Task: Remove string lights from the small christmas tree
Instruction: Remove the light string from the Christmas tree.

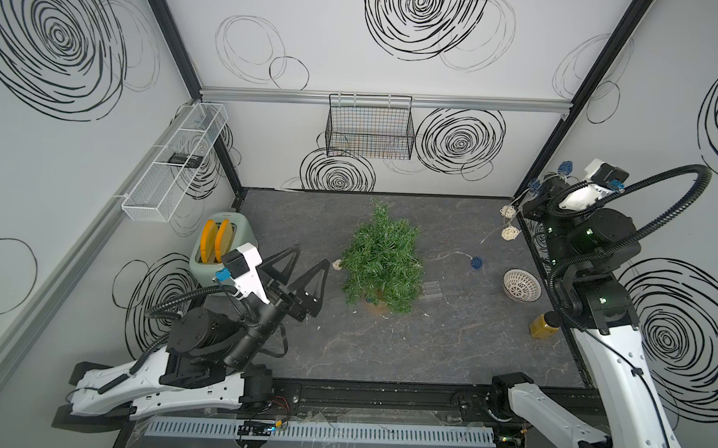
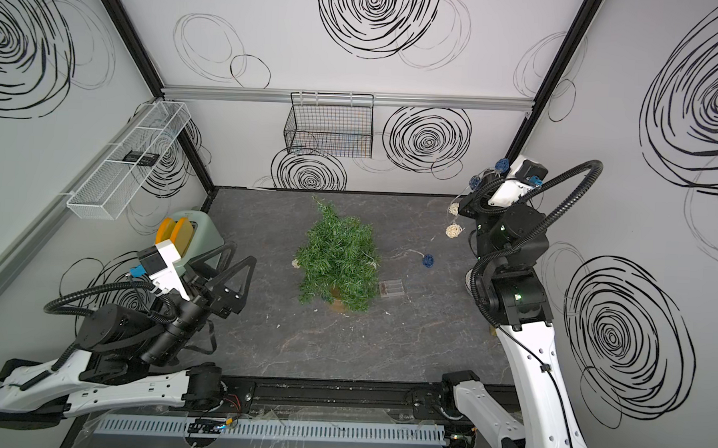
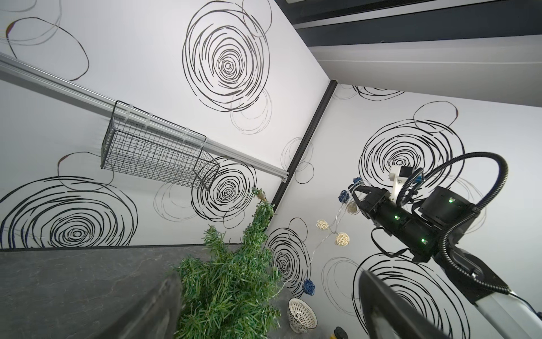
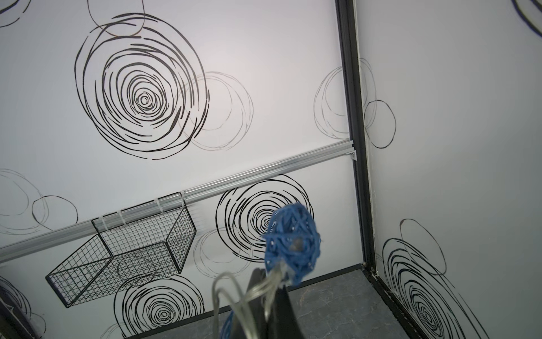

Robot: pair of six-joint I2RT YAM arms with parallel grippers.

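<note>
Mid-removal: right pincer [image 3: 358, 190] clamps the string lights [image 1: 509, 233] aloft; the strand reaches the small christmas tree [image 1: 382, 263] (a few balls there); left pincer [image 1: 311, 255] wide.

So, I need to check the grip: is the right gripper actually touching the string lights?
Touching. The right wrist view shows the string lights with their thin wire pinched in the shut right gripper, just below a blue ball.
</note>
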